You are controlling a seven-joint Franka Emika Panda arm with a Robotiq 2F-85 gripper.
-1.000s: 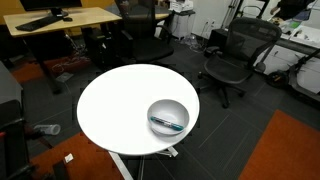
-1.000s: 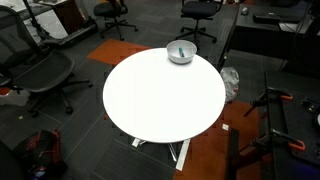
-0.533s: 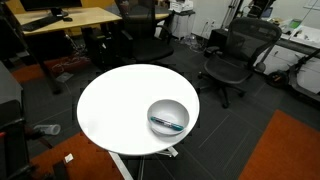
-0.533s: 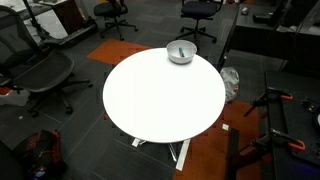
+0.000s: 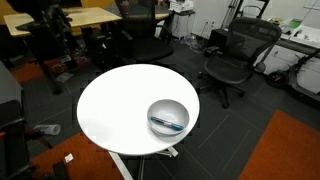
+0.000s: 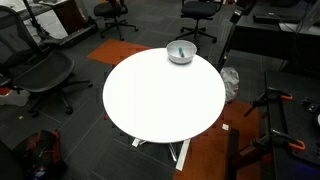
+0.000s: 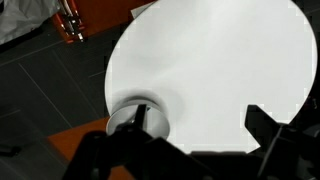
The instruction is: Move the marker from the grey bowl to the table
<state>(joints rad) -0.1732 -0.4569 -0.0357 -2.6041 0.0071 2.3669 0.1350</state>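
The grey bowl stands near the edge of the round white table. It shows in both exterior views, on the table. The marker, dark with a teal part, lies inside the bowl. In the wrist view my gripper is open and empty, high above the table. The bowl sits at the lower left, partly behind one finger, and the marker is hidden there. The jaws do not show clearly in the exterior views.
Black office chairs and a light-wood desk stand round the table. More chairs and an orange carpet lie beyond it. An orange tool is clamped to a dark workbench.
A dark blurred shape has come in front of the wood desk at the top left of an exterior view. The bowl and the marker have not moved.
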